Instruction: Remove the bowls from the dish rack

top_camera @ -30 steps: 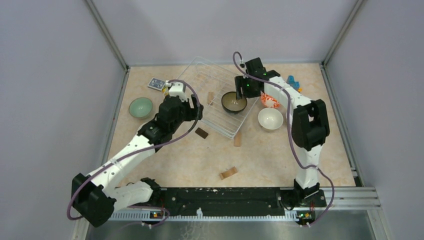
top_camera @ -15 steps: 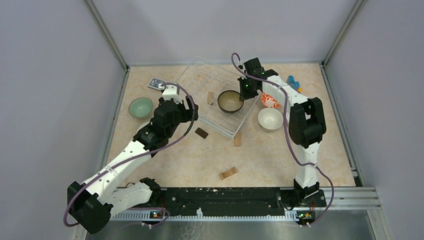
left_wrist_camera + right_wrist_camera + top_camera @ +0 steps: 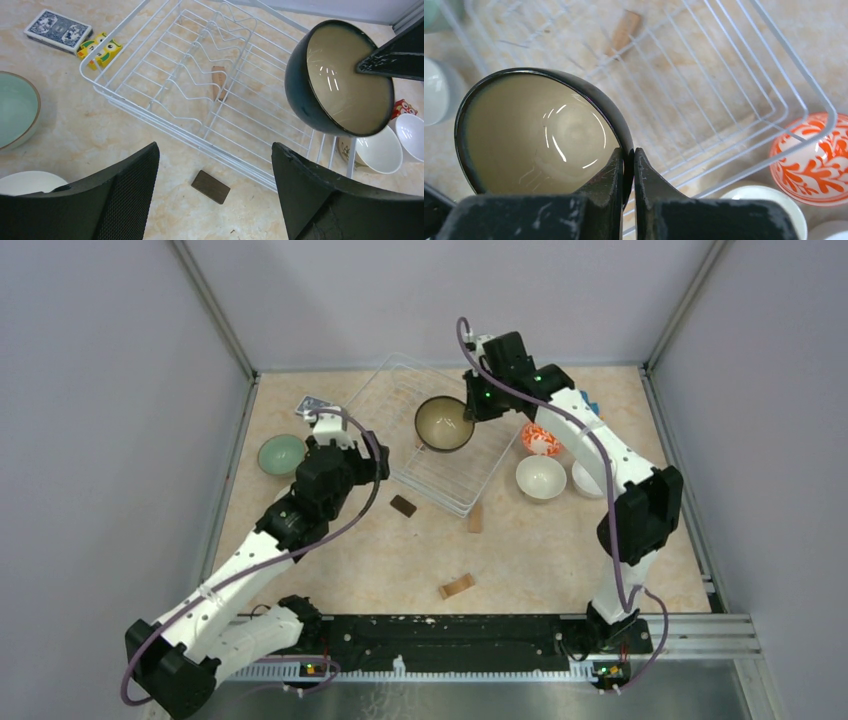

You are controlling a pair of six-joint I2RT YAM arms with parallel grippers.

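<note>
Right gripper (image 3: pixel 628 165): 1 s ago it stood spread above the dark bowl (image 3: pixel 444 424), which sat on the floor of the dish rack (image 3: pixel 150 119), right of frame centre. Half a second ago it was pressed onto the rim. Now the bowl is off the wires and has shifted up and to the left in the top view, hanging over the middle of the rack. The grip is a pinch on the rim, 1 finger inside and 1 outside.

Left gripper (image 3: pixel 215 150): spread wide, holding nothing, just left of the rack. Over the last second it has drawn back toward the left of the top view.

Meaning: the rack now is empty; a wooden block (image 3: pixel 218 82) lies under its wires. The pale green bowl (image 3: pixel 281 454), orange-patterned bowl (image 3: pixel 541 439) and 3 white bowls (image 3: pixel 541 477) are on the table outside it. Likely the last bowl; what remains is to carry it clear and set it down.

Orientation: the dark bowl is round, so it has no long axis. Its mouth faces up, tipped, with the pinched edge toward the right of the top view. The rack's long axis runs from upper left to lower right.
</note>
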